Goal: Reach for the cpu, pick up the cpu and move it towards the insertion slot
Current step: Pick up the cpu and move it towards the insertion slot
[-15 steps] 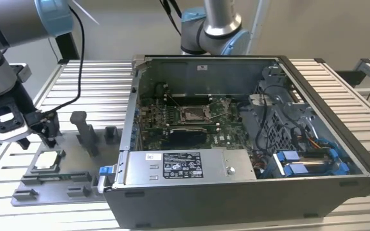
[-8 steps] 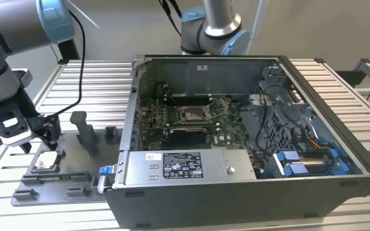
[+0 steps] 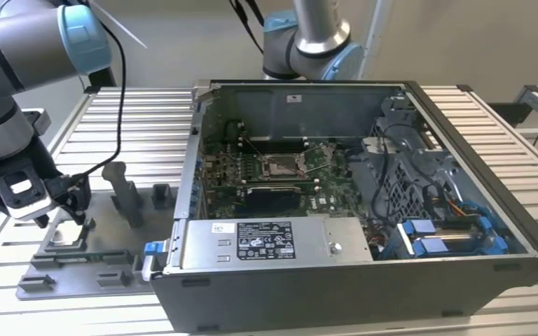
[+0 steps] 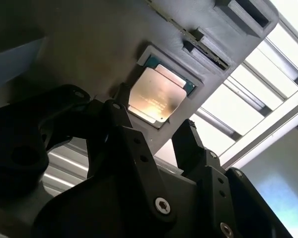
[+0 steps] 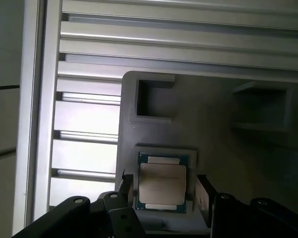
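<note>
At the exterior view's left, the hand (image 3: 61, 204) hangs low over the grey fixture (image 3: 92, 262) on the slatted desk (image 3: 493, 126). Both wrist views add detail: the cpu (image 5: 162, 184) lies flat in a fixture pocket with faint print on its metal top, and the hand's open fingers (image 5: 202, 193) stand either side of it. To the right, the insertion slot (image 3: 279, 166) sits inside the computer case (image 3: 344, 294), whose power supply carries a white printed label (image 3: 264, 240).
</note>
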`<state>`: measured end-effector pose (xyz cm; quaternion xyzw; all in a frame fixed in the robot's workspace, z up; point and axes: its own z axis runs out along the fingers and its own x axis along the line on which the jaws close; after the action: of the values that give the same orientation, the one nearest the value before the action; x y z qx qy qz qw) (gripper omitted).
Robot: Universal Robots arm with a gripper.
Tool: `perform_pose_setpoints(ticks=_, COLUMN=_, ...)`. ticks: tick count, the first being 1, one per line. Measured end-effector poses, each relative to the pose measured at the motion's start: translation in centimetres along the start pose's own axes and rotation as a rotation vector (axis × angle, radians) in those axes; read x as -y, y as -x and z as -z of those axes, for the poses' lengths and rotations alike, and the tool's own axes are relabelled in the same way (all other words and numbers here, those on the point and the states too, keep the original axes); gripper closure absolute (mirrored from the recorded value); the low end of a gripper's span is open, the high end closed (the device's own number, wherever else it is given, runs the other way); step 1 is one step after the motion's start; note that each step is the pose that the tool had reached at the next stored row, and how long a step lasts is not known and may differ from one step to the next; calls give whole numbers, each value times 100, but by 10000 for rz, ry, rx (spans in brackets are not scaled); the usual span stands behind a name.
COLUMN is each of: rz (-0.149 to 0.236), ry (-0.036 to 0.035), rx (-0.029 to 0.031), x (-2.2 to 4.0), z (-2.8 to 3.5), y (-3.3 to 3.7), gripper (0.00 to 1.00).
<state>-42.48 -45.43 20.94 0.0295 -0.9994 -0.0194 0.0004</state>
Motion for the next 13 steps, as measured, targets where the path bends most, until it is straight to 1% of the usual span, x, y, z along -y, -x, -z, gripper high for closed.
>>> perform_pose_setpoints(ticks=5, rz=0, ry=1, rx=1, x=14, z=-89, y=-3, gripper=0)
perform_pose_setpoints(ticks=10, rz=2, ry=1, rx=2, x=46, z=-177, y=-5, gripper=0)
perform_pose_setpoints(ticks=13, rz=7, ry=0, rx=0, x=48, z=-200, y=-6, gripper=0)
